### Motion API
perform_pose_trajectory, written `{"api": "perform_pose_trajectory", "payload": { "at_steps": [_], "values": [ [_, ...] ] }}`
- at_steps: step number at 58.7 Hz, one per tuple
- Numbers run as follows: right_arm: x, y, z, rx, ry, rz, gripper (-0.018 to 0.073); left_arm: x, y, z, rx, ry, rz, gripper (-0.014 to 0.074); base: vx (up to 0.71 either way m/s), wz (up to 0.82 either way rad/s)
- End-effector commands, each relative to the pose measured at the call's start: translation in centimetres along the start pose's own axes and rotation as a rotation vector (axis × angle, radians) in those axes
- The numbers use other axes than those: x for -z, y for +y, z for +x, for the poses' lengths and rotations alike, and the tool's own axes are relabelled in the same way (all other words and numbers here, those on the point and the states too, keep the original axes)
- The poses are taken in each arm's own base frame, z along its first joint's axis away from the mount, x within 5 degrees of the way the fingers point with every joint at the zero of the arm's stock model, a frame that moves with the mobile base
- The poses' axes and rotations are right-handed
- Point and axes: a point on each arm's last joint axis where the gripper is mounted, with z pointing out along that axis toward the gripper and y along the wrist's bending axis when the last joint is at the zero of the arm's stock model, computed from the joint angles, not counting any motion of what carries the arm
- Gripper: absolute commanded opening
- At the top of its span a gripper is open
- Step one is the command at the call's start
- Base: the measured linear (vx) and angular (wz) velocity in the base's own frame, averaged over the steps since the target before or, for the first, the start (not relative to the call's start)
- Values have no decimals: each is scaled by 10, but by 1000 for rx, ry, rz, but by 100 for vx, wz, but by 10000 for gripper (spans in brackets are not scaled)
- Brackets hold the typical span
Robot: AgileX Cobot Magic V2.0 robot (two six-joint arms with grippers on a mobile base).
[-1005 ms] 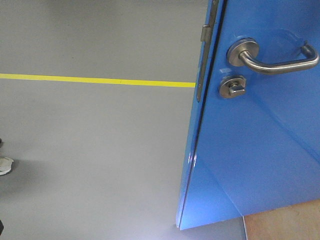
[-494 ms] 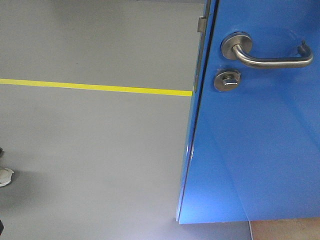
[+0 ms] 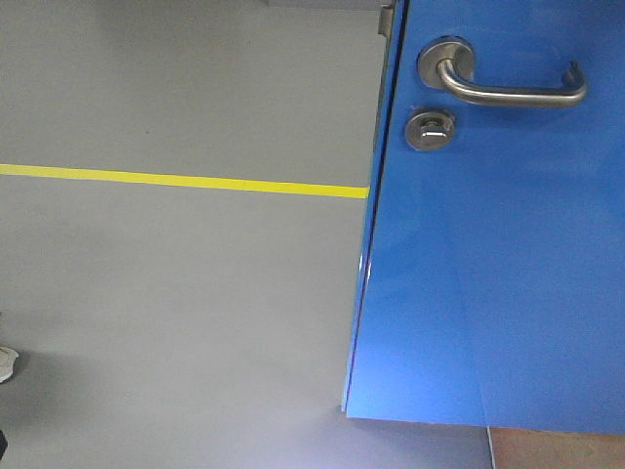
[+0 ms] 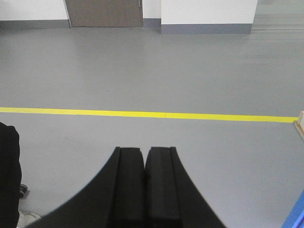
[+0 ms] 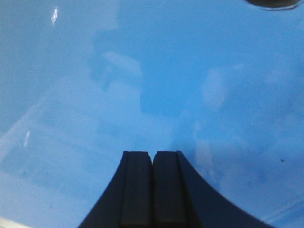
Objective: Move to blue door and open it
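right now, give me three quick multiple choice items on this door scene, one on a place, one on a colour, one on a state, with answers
1. Where is the thumb-turn lock relative to the lever handle?
A. above it
B. below it
C. on the opposite door edge

2. What colour is the floor line?
A. red
B. white
C. yellow

3. How do the jaws of the right gripper stand?
A. shut, holding nothing
B. wide open
C. clamped on the handle

Answers:
1 B: on the blue door, the thumb-turn lock sits just under the lever handle.
2 C: the floor line is yellow on grey floor.
3 A: the right gripper shows its pads pressed together, facing bare blue panel.
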Motion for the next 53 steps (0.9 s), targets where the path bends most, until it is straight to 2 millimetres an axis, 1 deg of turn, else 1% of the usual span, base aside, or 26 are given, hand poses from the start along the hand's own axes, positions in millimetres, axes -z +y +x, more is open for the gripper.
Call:
{"api": "perform_pose_trajectory", "payload": {
  "at_steps": [1,53],
  "values": [
    [10,16,-9,9,-68,-52,8,4,0,-15,10,-118,4,73,5,-1],
    [10,16,-9,9,-68,-52,8,4,0,-15,10,-118,4,73,5,-2]
  ]
}}
